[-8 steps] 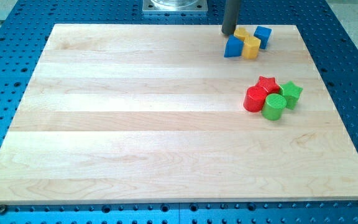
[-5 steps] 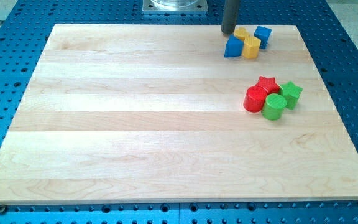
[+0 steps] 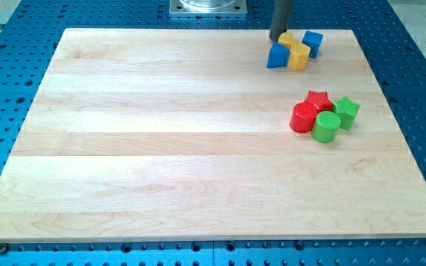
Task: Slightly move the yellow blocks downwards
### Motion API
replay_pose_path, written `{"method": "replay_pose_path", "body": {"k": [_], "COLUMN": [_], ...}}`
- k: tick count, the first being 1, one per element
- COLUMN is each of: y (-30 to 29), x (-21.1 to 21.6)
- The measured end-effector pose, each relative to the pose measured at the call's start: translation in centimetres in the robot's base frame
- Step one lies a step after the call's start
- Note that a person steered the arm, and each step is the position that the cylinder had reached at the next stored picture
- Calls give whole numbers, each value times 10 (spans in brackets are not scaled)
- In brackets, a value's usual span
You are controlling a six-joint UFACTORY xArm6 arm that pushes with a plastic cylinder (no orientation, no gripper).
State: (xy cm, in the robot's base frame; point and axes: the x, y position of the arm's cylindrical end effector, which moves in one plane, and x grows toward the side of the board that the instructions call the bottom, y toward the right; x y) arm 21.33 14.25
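Two yellow blocks [image 3: 293, 48] sit wedged among blue blocks [image 3: 277, 55] at upper right; the tip [image 3: 278, 39], gripperless, touching beside them, risks dragging blues down too.

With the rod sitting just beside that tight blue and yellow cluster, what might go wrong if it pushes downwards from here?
My tip sits at the cluster's upper left, beside the rear yellow block. The blue blocks touch the yellows, so they would likely be dragged along. Off-centre contact may also turn the front yellow block sideways.
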Motion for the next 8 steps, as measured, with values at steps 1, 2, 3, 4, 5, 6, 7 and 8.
{"method": "replay_pose_path", "body": {"k": [1, 2, 3, 4, 5, 6, 7, 8], "y": [6, 10, 18, 20, 20, 20, 33, 100], "x": [3, 5, 5, 2, -1, -4, -9, 4]}}
